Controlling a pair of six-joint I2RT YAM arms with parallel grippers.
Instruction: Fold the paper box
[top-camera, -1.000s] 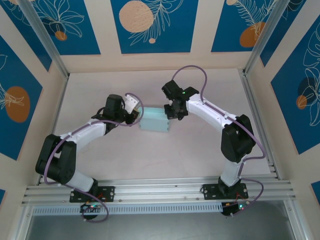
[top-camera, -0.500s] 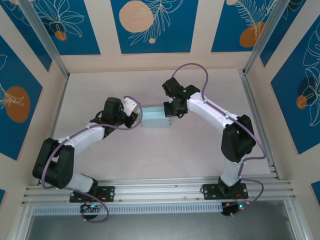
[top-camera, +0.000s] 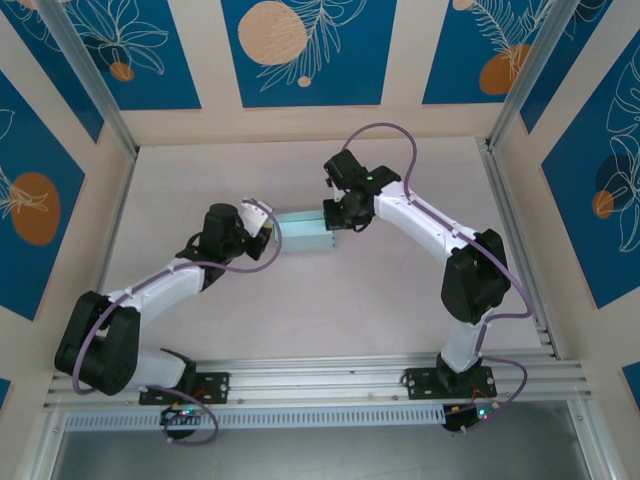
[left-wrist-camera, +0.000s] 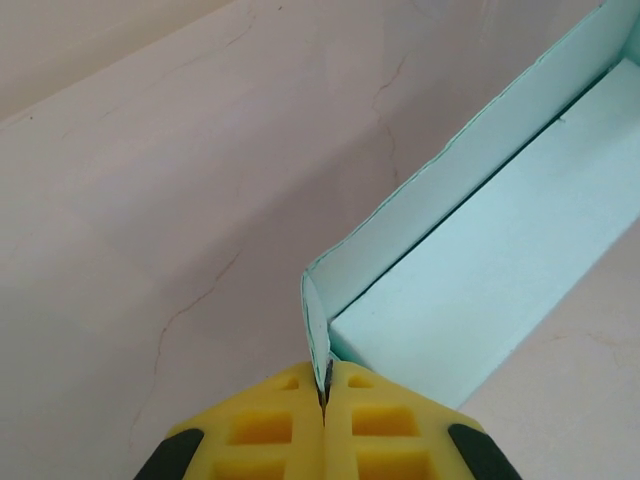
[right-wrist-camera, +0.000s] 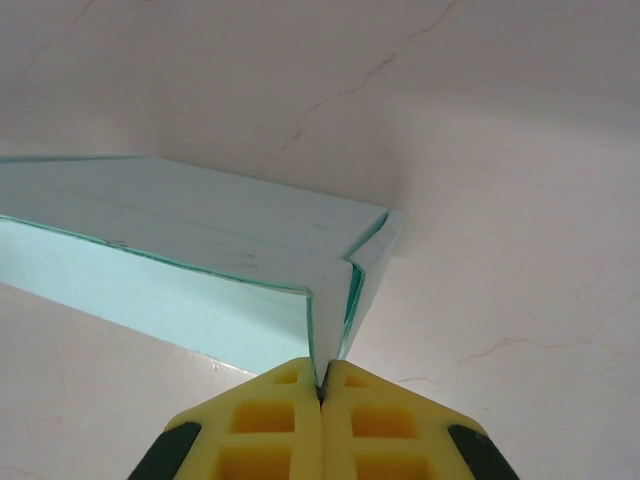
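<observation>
My left fingers pinch tight on one end wall of the paper box; my right fingers pinch the opposite end corner.

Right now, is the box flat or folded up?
Folded up: the box has raised walls that meet at a corner.

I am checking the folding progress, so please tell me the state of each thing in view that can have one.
paper box: walls folded up into a small rectangular box shape, held at both ends.
left end effector: shut on the paper box, pinching a thin wall edge at one corner.
right end effector: shut on the paper box, pinching the folded card at the opposite end.
</observation>
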